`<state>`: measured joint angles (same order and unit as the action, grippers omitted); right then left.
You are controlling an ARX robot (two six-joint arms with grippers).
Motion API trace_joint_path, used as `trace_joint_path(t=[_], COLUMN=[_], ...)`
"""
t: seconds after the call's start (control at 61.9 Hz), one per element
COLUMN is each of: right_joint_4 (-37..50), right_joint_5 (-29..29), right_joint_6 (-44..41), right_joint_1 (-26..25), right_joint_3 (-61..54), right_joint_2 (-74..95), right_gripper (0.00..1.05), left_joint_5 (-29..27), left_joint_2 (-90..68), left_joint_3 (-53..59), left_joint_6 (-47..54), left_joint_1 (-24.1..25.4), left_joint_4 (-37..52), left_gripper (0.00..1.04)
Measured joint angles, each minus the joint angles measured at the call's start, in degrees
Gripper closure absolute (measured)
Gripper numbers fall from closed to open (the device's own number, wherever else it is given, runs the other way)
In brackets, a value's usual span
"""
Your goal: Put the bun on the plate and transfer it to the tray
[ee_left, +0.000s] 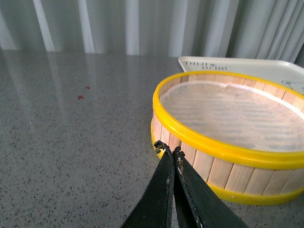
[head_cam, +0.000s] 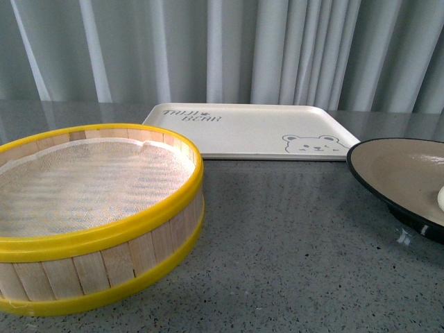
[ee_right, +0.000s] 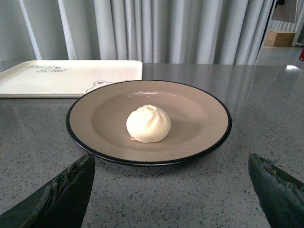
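The white pleated bun point(ee_right: 148, 123) sits in the middle of the beige plate point(ee_right: 199, 118) with a black rim; in the front view only the plate's left part point(head_cam: 395, 170) and a sliver of the bun point(head_cam: 440, 199) show at the right edge. The cream tray point(head_cam: 250, 132) lies flat at the back, also in the right wrist view point(ee_right: 71, 78) and the left wrist view point(ee_left: 247, 66). My right gripper point(ee_right: 171, 183) is open wide, just short of the plate's near rim, empty. My left gripper point(ee_left: 168, 151) is shut and empty, beside the steamer basket.
A wooden steamer basket with yellow rims point(head_cam: 90, 215) stands at the front left, lined with white cloth and holding nothing; it also shows in the left wrist view point(ee_left: 228, 137). Grey speckled tabletop point(head_cam: 291, 243) lies between basket and plate. Curtains hang behind.
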<state>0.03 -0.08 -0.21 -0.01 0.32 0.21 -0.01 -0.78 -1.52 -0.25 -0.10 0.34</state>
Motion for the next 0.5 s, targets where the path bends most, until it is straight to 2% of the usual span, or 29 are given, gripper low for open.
trace_joint_path(t=[0.259, 0.501], right_joint_4=[0.00, 0.00], right_joint_5=[0.00, 0.00], right_joint_6=[0.00, 0.00], right_joint_1=[0.00, 0.00], right_joint_3=[0.00, 0.00], right_joint_2=[0.00, 0.00], right_gripper=[0.09, 0.09], left_joint_5=[0.00, 0.00], left_joint_2=[0.57, 0.55], left_joint_3=[0.00, 0.00], left_joint_6=[-0.04, -0.02], left_joint_1=[0.00, 0.00], left_joint_4=[-0.31, -0.31], left_gripper=[1.00, 0.56])
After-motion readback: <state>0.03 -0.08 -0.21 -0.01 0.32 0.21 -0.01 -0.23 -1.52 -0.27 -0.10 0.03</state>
